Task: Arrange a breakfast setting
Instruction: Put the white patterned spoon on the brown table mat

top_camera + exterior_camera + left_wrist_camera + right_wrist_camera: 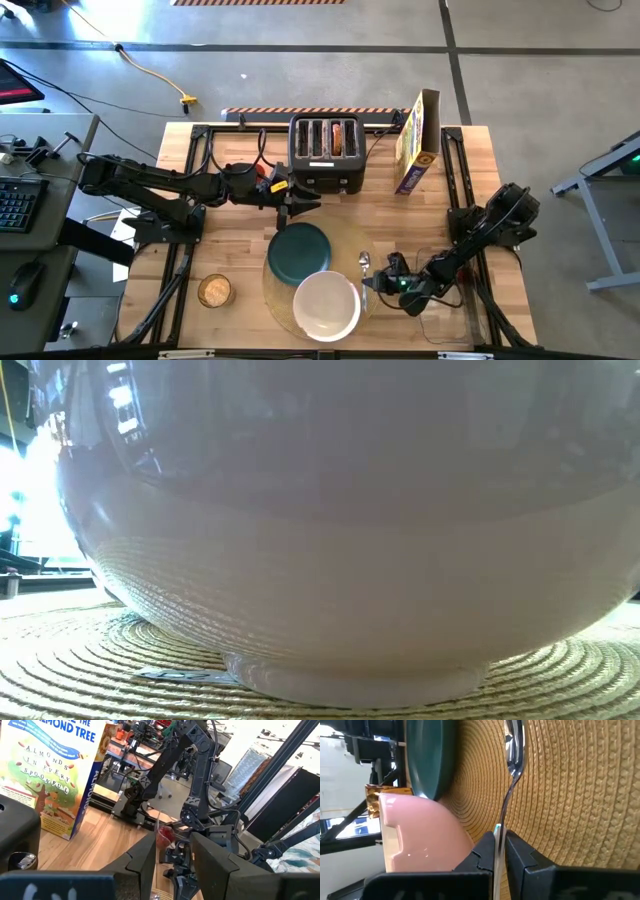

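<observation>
**Spoon pinched at the mat's edge, left pincer empty over the bench**

At about 8 o'clock on the bench [240, 250], well clear of the mat, stands the amber glass cup [214, 291], untouched.

The left pincer [300, 205] reaches in from 9 o'clock and sits just in front of the black toaster [326, 152], above the top edge of the teal plate. Its wrist view shows the two fingers [145, 857] drawn close, with nothing held in the narrow gap between them. Beyond it stand the cereal box [50, 775] and the other arm.

At the centre lies the round woven placemat [352, 242]. The dark teal plate [300, 250] rests on its 11 o'clock part, and the white bowl [326, 305] sits at 6 o'clock, its rim touching or overlapping the plate's lower edge. The low view is filled by the bowl's side, its foot resting on the weave.

The small metal spoon [364, 268] lies at the mat's 3 o'clock edge, bowl end toward 12 o'clock. The right pincer [382, 284], coming from 4 o'clock, is closed to a sliver on the spoon's handle [498, 835]; the handle runs out from between the fingertips across the weave.
</observation>
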Controlling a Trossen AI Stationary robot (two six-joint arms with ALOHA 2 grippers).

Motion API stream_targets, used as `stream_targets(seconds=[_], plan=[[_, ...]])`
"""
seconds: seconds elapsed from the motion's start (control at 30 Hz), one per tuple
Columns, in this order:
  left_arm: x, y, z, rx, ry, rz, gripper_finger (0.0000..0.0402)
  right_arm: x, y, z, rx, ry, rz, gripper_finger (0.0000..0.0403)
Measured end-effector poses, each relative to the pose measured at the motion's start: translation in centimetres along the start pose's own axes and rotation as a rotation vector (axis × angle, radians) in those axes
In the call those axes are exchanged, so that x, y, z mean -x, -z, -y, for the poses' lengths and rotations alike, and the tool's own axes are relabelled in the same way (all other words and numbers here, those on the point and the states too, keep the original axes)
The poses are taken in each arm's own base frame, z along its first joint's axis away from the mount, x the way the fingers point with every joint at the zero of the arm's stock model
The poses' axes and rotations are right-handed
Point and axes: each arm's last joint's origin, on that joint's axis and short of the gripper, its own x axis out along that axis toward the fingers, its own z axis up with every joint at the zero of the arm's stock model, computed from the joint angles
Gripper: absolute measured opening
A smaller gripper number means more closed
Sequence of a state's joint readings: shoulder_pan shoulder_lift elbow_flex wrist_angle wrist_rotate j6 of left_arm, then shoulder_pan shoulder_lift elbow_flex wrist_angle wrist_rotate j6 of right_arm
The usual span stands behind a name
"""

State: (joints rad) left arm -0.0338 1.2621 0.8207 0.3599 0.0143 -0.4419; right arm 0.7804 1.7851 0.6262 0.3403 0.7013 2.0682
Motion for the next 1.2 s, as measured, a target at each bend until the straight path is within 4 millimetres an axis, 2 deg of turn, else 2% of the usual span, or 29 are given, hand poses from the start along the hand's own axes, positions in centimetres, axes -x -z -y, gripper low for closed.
stream_targets(seconds=[0.4,0.97,1.2], plan=[[0.01,-0.01,0.00,0.000,0.000,0.000,0.0113,-0.60,-0.76,0.10,-0.016,0.057,-0.007,0.0000],[0.00,0.02,0.04,0.000,0.014,-0.006,0.0113,-0.60,-0.73,0.26,-0.039,0.089,-0.041,0.0001],[0.01,0.03,0.08,0.000,0.026,-0.012,0.0113,-0.59,-0.74,0.28,-0.041,0.094,-0.044,0.0032]])
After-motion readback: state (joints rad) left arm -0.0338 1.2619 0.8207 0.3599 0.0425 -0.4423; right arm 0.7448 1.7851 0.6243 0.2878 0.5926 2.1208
